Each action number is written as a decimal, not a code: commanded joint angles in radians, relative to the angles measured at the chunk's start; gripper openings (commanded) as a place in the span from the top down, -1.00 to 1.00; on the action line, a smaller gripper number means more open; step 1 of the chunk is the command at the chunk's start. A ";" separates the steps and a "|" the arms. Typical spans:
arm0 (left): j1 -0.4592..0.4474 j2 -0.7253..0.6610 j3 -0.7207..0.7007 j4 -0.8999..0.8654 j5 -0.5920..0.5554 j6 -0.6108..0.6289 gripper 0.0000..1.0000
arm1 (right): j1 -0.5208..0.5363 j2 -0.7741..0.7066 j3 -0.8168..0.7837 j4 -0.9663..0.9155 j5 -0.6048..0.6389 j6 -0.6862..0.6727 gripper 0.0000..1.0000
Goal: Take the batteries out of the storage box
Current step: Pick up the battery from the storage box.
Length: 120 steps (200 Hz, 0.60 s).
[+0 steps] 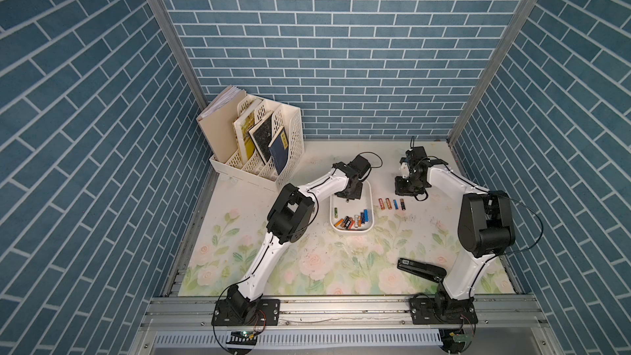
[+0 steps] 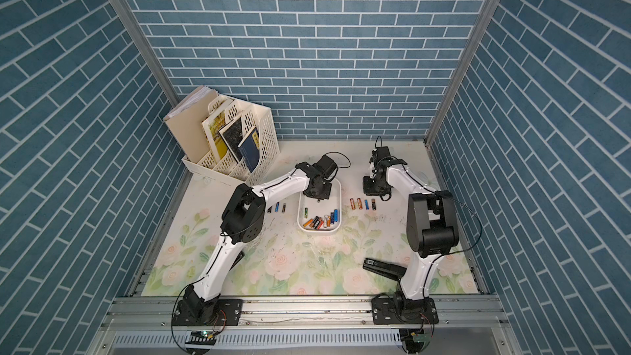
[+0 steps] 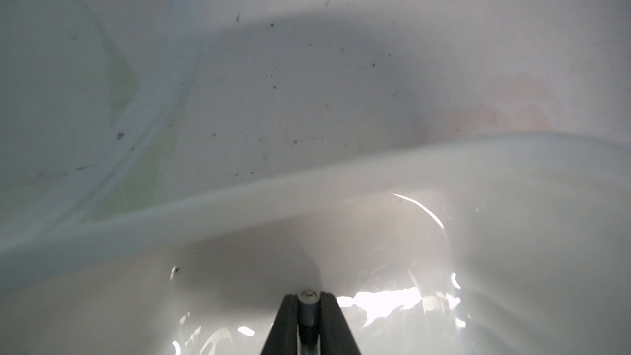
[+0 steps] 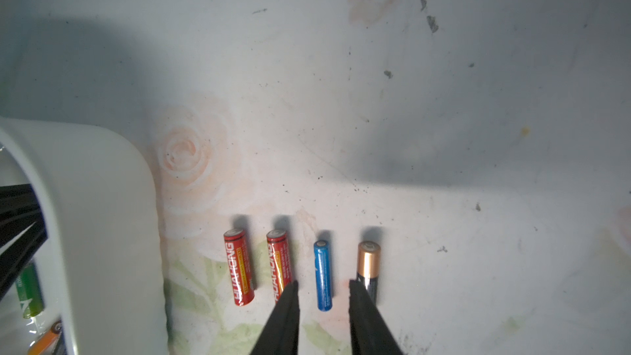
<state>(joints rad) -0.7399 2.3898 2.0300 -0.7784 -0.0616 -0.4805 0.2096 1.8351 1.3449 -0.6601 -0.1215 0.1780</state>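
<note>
Blue brick-patterned walls enclose a tabletop covered by a pale mat printed with pink roses [image 1: 307, 268]. Near its middle lies the shallow white plastic storage box with rounded corners [image 1: 351, 229]. Most of the small cylindrical batteries lie inside it: a mixed cluster of orange, black, silver and blue ones [image 1: 353, 220] against the near wall, and 1 green battery [image 1: 335, 212] alone to their left.

The left gripper [image 1: 347, 199] reaches down into the far half of the box. In the left wrist view its black fingers [image 3: 280, 329] are pressed together on a slim silver-grey battery [image 3: 309, 305], whose metal end cap shows between the tips.

Right of the box, 4 batteries lie side by side in a row on the mat, not touching: 2 red-orange ones [image 4: 239, 266], 1 blue battery [image 4: 323, 274] and 1 black battery with a copper end [image 4: 368, 264]. The right gripper [image 4: 323, 286] hangs over this row with its jaws apart and nothing clamped; the blue battery shows between its fingertips.

In a top view, 3 more batteries [image 2: 277, 207] lie on the mat left of the box, beside the left arm's elbow. A cream perforated file rack [image 1: 292, 145] holding books stands at the far left, and a black stapler [image 1: 421, 268] lies at the near right.
</note>
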 commanded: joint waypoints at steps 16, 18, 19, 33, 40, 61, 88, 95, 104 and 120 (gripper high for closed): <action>-0.006 -0.089 -0.022 -0.022 0.017 0.002 0.65 | 0.004 -0.007 0.005 0.004 -0.010 0.002 0.42; -0.006 -0.093 -0.024 -0.022 0.017 0.002 0.65 | 0.004 -0.007 0.004 0.004 -0.010 0.002 0.42; -0.006 -0.094 -0.025 -0.021 0.017 0.002 0.65 | 0.004 -0.007 0.005 0.005 -0.009 0.002 0.42; -0.004 -0.118 -0.037 -0.020 0.017 0.000 0.65 | 0.004 -0.006 0.005 0.005 -0.010 0.002 0.42; -0.001 -0.133 -0.046 -0.019 0.016 -0.001 0.65 | 0.004 -0.005 0.006 0.006 -0.010 0.002 0.42; 0.013 -0.183 -0.085 -0.005 0.024 -0.007 0.65 | 0.004 0.000 0.010 0.007 -0.013 0.002 0.42; 0.033 -0.257 -0.129 0.001 0.029 -0.008 0.64 | 0.005 0.003 0.017 0.007 -0.011 0.001 0.42; 0.039 -0.275 -0.137 0.001 0.031 -0.008 0.65 | 0.004 0.003 0.019 0.005 -0.010 0.002 0.42; 0.048 -0.300 -0.154 -0.001 0.031 -0.009 0.65 | 0.004 0.004 0.019 0.005 -0.010 0.002 0.42; 0.068 -0.355 -0.194 0.007 0.030 -0.007 0.64 | 0.004 0.004 0.018 0.007 -0.010 0.002 0.42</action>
<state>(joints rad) -0.7029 2.1139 1.8805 -0.7704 -0.0319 -0.4831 0.2096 1.8351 1.3453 -0.6533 -0.1249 0.1780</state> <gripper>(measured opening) 0.178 0.288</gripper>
